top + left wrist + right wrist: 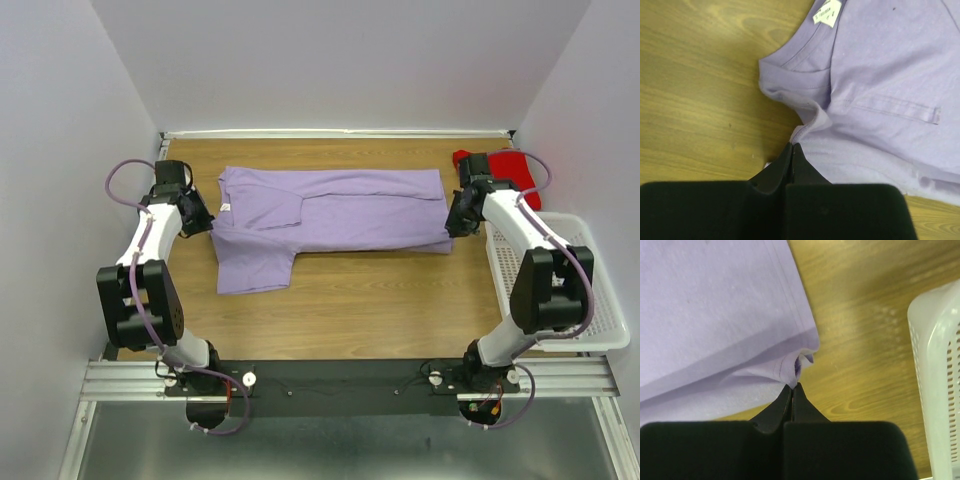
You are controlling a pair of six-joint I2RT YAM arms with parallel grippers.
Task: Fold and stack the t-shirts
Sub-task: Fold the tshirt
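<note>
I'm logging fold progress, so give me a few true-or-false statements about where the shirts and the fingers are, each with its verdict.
1. The lavender t-shirt lies on the wooden table. True.
2. The red t-shirt is stacked on the lavender one. False: it lies apart, at the table's far right corner.
3. The left gripper has its fingers shut at the neck end of the lavender shirt. True.
4. The right gripper hangs open above the white basket. False: its fingers are shut, pinching a corner of the lavender shirt beside the basket.
</note>
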